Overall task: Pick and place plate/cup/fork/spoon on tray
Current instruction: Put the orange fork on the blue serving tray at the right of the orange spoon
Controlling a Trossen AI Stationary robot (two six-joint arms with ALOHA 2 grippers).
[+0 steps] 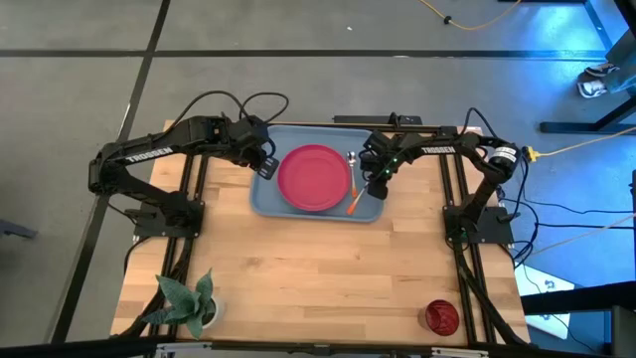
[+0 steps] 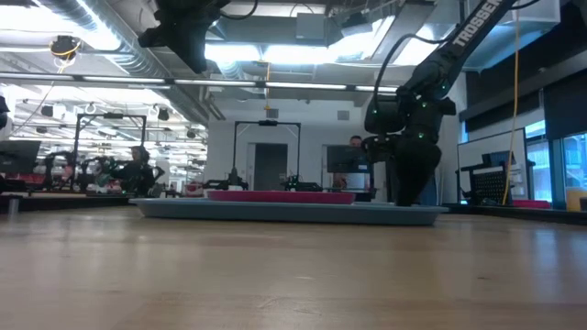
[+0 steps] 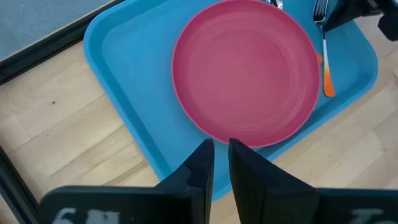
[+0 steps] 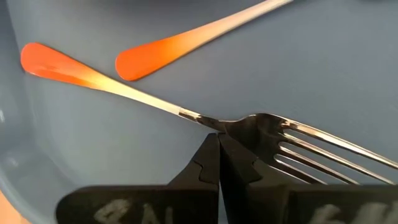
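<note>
My right claw (image 4: 219, 163): fingers pressed together on the neck of the fork (image 4: 273, 134), down over the right end of the tray (image 1: 266, 199).
My left claw (image 3: 221, 163): fingers nearly together with a thin gap, holding nothing, hovering above the tray's left edge.
Tray: light blue, rectangular, lying at the far middle of the wooden worktop (image 1: 318, 278).
Plate (image 1: 314, 178): pinkish-red, flat on the tray's middle.
Fork: silver prongs, orange handle, just right of the plate on the tray floor.
Spoon (image 4: 186, 38): its orange handle lies just beside the fork's handle; its bowl is out of sight in my wrist view.
Cup (image 1: 441, 317): dark red, on the worktop's near right corner, well apart from the tray.
Potted plant (image 1: 187, 301): near left corner.
</note>
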